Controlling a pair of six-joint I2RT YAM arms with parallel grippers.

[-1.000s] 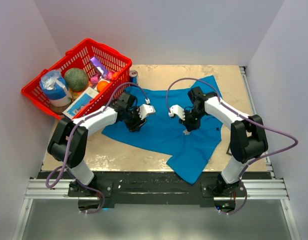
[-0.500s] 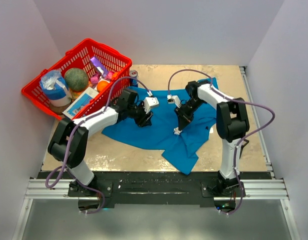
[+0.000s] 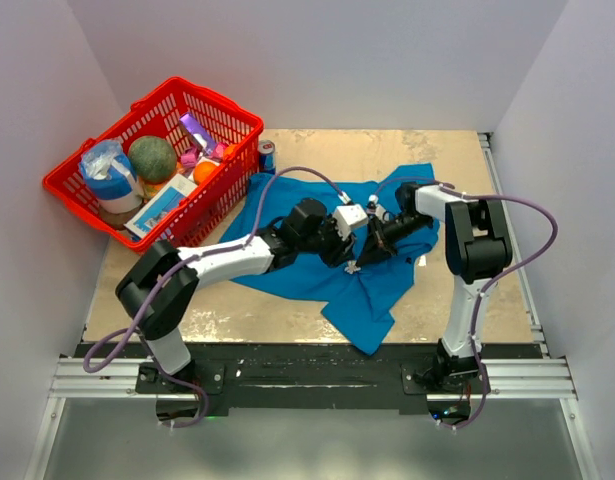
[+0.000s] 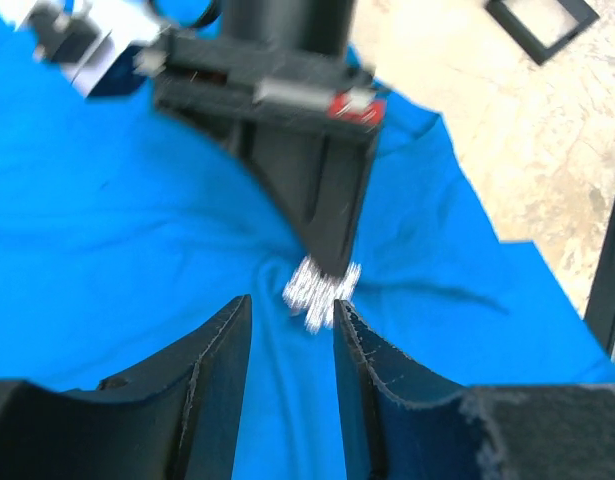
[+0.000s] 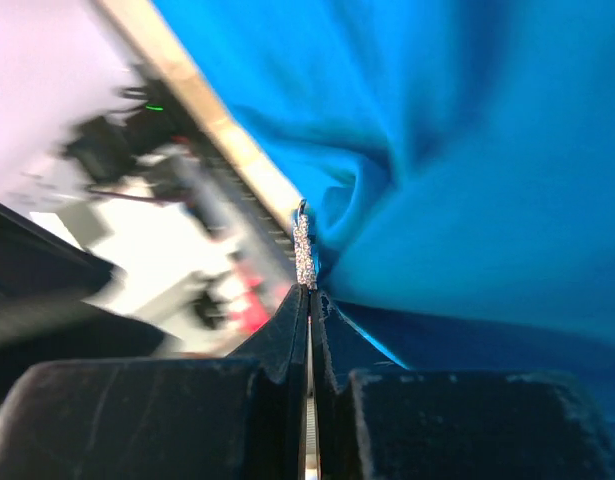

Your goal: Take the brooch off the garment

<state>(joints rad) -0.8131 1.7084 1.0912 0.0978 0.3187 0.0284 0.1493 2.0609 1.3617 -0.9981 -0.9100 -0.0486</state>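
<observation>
The blue garment (image 3: 297, 272) lies crumpled in the middle of the table, and also shows in the left wrist view (image 4: 137, 230) and the right wrist view (image 5: 467, 150). The silvery brooch (image 3: 353, 266) sits on a pulled-up fold of it. My right gripper (image 3: 361, 256) is shut on the brooch (image 5: 304, 248), seen edge-on at its fingertips (image 5: 309, 292). My left gripper (image 3: 343, 246) is open, its jaws (image 4: 290, 308) just short of the brooch (image 4: 320, 290), over the cloth. The right gripper's black fingers (image 4: 322, 195) hang over the brooch from above.
A red basket (image 3: 75, 188) full of groceries stands at the back left, with a can (image 3: 267, 155) beside it. A small black square frame (image 4: 540, 22) lies on the tan table beyond the shirt. White walls enclose the table.
My left arm has reached right until its gripper faces the right gripper. The right gripper has turned and moved only slightly left with the brooch.
</observation>
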